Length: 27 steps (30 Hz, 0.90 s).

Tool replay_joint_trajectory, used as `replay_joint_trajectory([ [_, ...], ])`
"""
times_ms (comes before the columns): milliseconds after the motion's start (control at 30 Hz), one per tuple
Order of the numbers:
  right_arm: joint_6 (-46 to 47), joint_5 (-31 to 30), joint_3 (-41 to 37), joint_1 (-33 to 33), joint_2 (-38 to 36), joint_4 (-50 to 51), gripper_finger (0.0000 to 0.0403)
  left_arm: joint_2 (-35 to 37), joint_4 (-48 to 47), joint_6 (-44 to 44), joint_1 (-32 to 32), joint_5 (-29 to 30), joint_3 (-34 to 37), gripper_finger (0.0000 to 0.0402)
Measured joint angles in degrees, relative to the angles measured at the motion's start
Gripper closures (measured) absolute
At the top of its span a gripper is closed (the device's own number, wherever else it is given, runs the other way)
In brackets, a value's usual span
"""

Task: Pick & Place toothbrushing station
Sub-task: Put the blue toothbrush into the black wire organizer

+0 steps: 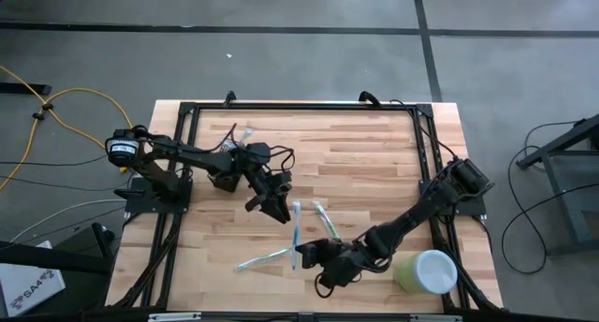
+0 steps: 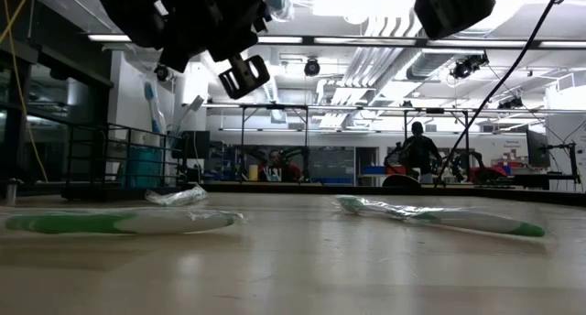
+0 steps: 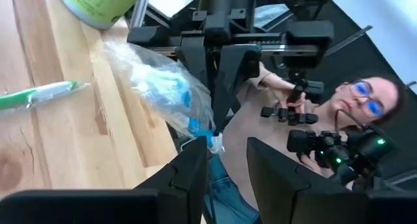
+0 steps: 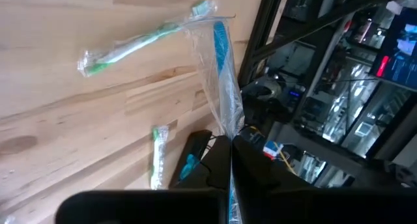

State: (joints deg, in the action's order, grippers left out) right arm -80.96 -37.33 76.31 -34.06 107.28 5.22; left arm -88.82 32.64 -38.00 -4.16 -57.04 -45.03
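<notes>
The small black wire-mesh holder cup stands on the bench; the low view shows it at left; my right tool (image 4: 231, 152) is clenched on a blue toothbrush in a clear plastic wrapper (image 4: 221, 55), held above the wooden bench (image 1: 374, 163); my left tool (image 3: 225, 165) hangs released, just beside that wrapper's far end; three wrapped toothbrushes (image 1: 262, 259) lie near; a pale green cup (image 1: 426, 272) stands upright near the bench's corner.

The toothbrushing station, a small black wire-mesh holder cup, can be seen at left in the low view, standing on the bench (image 1: 374, 163) with toothbrushes in it.
</notes>
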Motion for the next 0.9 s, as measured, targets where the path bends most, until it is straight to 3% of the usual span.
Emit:
replay_joint_trajectory([
  [367,-0.5,-0.1,0.0,0.1,0.0,-1.5,0.0400,0.0,2.6,-1.3,0.8,0.4,0.0,0.0295],
  [700,-1.8,-1.0,0.0,0.0,0.0,-2.5,0.0400,0.0,0.4,-2.6,-0.5,5.3,0.0,0.0295],
  [900,-1.8,-4.5,0.0,-0.1,0.0,-2.3,0.0400,0.0,-3.8,-2.1,-1.1,8.0,0.0,0.0295],
])
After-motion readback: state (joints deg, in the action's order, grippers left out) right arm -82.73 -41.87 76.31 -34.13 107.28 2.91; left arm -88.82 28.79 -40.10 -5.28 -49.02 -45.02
